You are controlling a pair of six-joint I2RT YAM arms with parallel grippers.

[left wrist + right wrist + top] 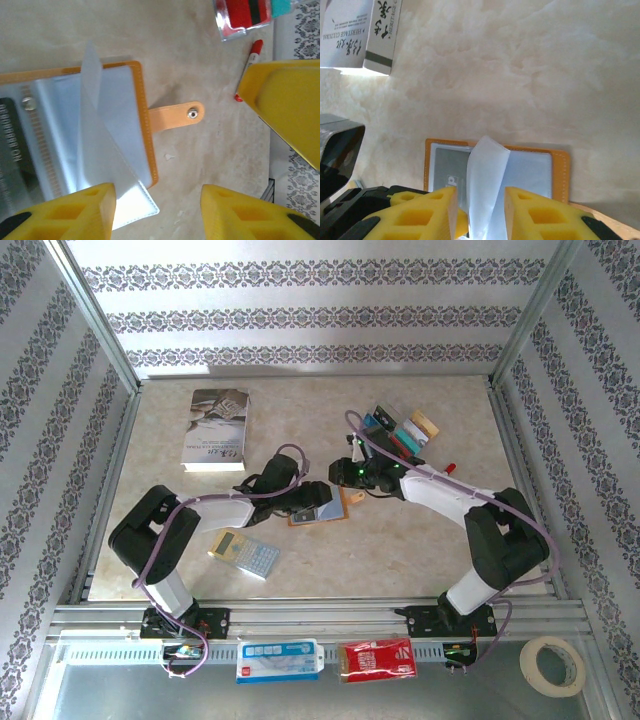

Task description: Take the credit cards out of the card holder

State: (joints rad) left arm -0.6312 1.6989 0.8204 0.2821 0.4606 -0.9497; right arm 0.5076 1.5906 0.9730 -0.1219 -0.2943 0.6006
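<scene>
Top view: we see the card holder (pixel 324 511) open mid-table and loose credit cards (pixel 402 430) toward the table's far right corner.

Left wrist: our left gripper (pixel 157 210), jaws apart and empty, should pin the cover.

Right wrist: our right gripper (pixel 480 214), jaws apart either side of a clear sleeve (pixel 487 170), should close low.

The place is a robot test cell in a lab. An aluminium frame (pixel 95 315) boxes in the table (pixel 400 550) on three sides, and patterned panels (pixel 300 315) fitted inside the frame serve as walls. Two arms, left (pixel 165 530) and right (pixel 500 535), are bolted to a slotted rail (pixel 320 615) at the near edge, with purple cables (pixel 290 447) run along them. A tape roll (pixel 552 665) lies on the metal ledge below the rail. The tabletop carries staged office props: a book (pixel 216 428), a calculator (pixel 245 554), a card holder (pixel 325 510) and loose cards (pixel 405 432).
</scene>
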